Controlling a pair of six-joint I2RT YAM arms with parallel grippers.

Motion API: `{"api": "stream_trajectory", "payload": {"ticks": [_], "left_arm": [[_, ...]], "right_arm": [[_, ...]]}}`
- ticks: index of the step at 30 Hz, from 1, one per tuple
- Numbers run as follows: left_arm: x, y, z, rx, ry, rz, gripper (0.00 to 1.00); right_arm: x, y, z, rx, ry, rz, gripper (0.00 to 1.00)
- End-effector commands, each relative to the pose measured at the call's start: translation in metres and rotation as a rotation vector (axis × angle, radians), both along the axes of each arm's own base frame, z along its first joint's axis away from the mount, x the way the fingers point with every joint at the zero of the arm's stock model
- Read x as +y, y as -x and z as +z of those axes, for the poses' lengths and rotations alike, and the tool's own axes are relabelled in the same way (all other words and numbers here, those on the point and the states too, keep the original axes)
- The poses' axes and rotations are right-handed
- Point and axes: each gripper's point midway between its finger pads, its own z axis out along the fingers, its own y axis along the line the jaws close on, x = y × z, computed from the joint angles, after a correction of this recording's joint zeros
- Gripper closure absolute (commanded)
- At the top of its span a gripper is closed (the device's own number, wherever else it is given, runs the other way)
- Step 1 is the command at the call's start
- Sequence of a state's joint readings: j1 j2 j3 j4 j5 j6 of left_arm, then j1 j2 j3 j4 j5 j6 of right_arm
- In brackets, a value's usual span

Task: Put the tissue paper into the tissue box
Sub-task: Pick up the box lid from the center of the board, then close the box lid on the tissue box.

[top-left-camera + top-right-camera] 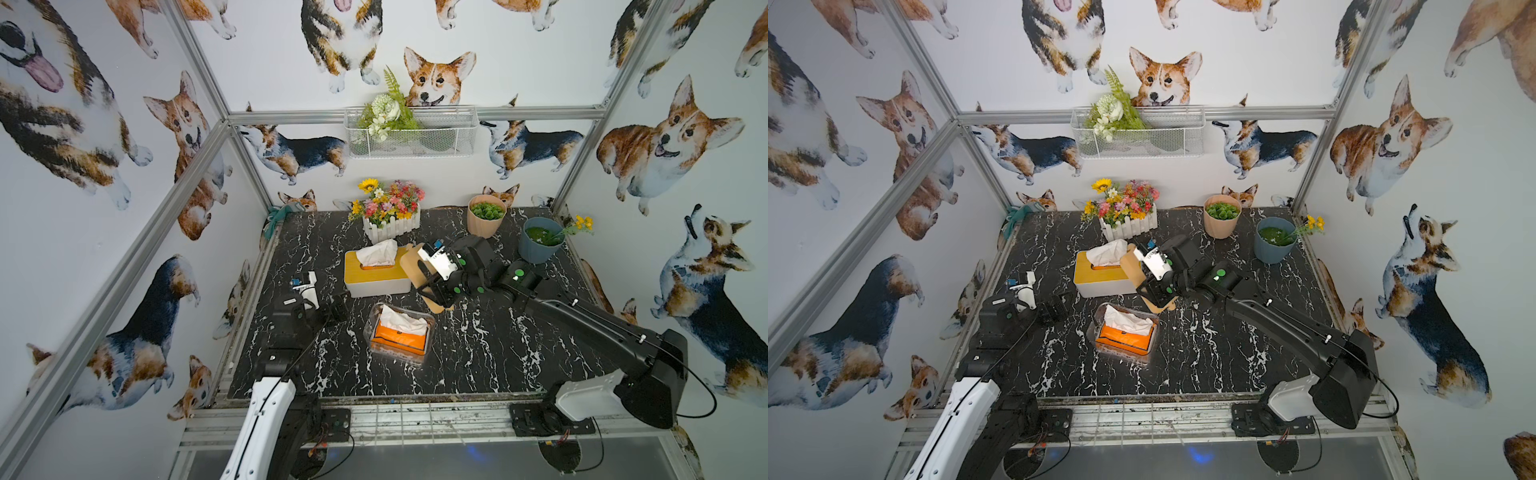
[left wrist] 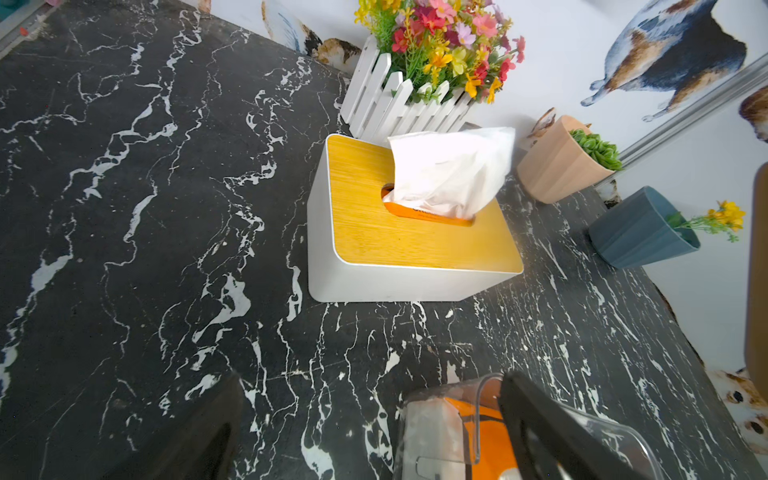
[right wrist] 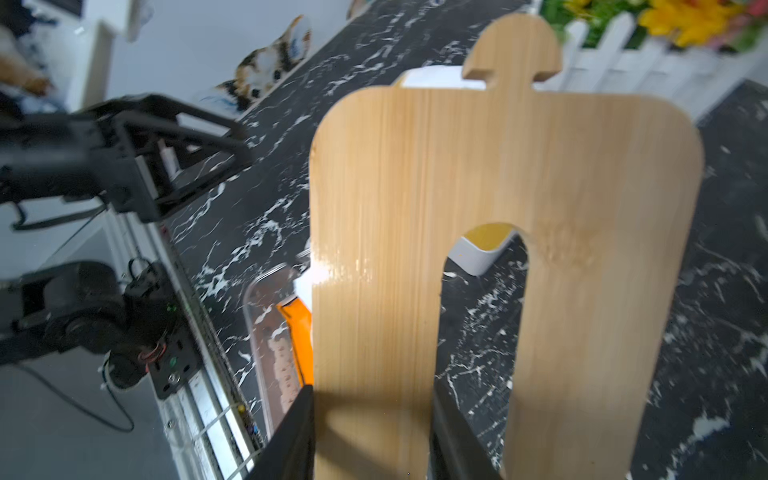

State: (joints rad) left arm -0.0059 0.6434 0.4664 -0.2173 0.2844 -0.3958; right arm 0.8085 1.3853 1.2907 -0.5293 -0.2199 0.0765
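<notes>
An orange tissue pack (image 1: 400, 337), crumpled white sheet puffing from its top, sits inside a clear plastic box (image 1: 367, 331) with rounded corners, near the front middle of the black white-veined marble table (image 2: 124, 208). Just beside it the left gripper (image 2: 372, 377) stands spread wide, holding nothing. The right gripper (image 3: 370, 395) pinches a smooth bamboo lid (image 3: 415, 187) on edge; only its wrist view shows the lid's long slot and end tab. Behind stands a white box (image 2: 374, 284) with a bamboo top
</notes>
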Motion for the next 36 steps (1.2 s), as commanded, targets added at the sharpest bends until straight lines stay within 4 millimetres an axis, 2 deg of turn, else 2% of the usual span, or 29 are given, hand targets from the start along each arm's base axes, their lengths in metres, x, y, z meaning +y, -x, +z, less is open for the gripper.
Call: {"api": "stream_trajectory", "payload": {"ticks": [1,5,7,9,12,18,24,31,36], "left_arm": [[-0.014,-0.001,0.015,-0.067,0.04,-0.08,0.0],[-0.04,0.006,0.029,-0.105,0.155,-0.222,0.0],[-0.054,0.011,0.039,-0.128,0.309,-0.292,0.0],[-0.063,0.016,0.044,-0.133,0.448,-0.345,0.01],[-0.072,0.022,0.05,-0.098,0.557,-0.434,0.05],[-0.086,0.034,0.059,-0.027,0.595,-0.566,0.13],[-0.094,0.04,0.035,0.088,0.601,-0.597,0.26],[-0.112,0.045,0.032,0.135,0.601,-0.665,0.37],[-0.13,0.046,0.022,0.198,0.596,-0.708,0.45]], "right_arm": [[0.014,0.024,-0.013,-0.073,0.113,0.163,1.0],[0.02,0.045,-0.044,-0.062,0.258,0.248,1.0],[0.018,0.049,-0.059,-0.03,0.303,0.261,1.0],[0.015,0.053,-0.069,-0.007,0.323,0.266,1.0],[0.01,0.059,-0.076,-0.001,0.32,0.271,1.0],[0.011,0.072,-0.069,-0.048,0.235,0.312,1.0],[0.015,0.078,-0.057,-0.094,0.197,0.338,1.0],[0.024,0.082,-0.055,-0.112,0.206,0.362,1.0],[0.032,0.087,-0.056,-0.12,0.212,0.38,1.0]]}}
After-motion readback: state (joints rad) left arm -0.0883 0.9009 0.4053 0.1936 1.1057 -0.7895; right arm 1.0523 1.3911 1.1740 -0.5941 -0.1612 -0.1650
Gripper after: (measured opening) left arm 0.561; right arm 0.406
